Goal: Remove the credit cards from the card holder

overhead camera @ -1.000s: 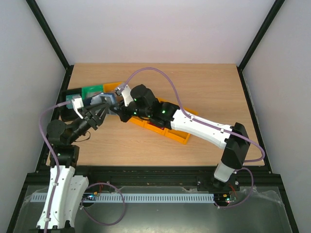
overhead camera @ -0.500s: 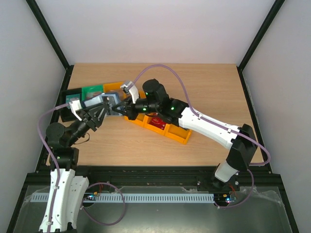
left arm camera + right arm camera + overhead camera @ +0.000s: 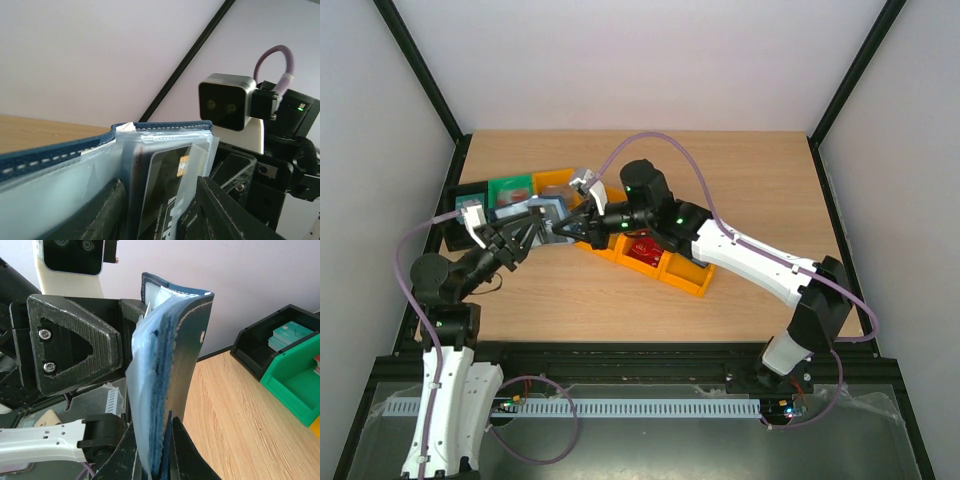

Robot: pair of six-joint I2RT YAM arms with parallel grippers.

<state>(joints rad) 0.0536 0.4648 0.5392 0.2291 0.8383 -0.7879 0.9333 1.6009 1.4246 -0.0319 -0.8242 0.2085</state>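
The card holder (image 3: 542, 211), navy with pale blue-grey pockets, is held above the table's left side in my right gripper. My left gripper (image 3: 527, 234) is part open around it. In the left wrist view, the gripper (image 3: 160, 184) has its fingers on either side of the clear pockets, where a dark grey credit card (image 3: 165, 192) with a gold chip sits. My right gripper (image 3: 564, 228) is shut on the holder's other edge. In the right wrist view, the gripper (image 3: 152, 442) pinches the navy cover and pockets of the card holder (image 3: 172, 355), seen edge-on. A red card (image 3: 642, 250) lies in the orange tray (image 3: 672, 272).
A black bin (image 3: 458, 200) with teal cards (image 3: 289, 334), a green bin (image 3: 508, 189) and a small orange bin (image 3: 552, 180) stand at the back left behind the holder. The orange tray lies diagonally under my right forearm.
My right wrist has drawn back to the right, uncovering the red card in the tray. Its fingers now reach the holder from the right. The left gripper has shifted slightly, still part open around the holder.
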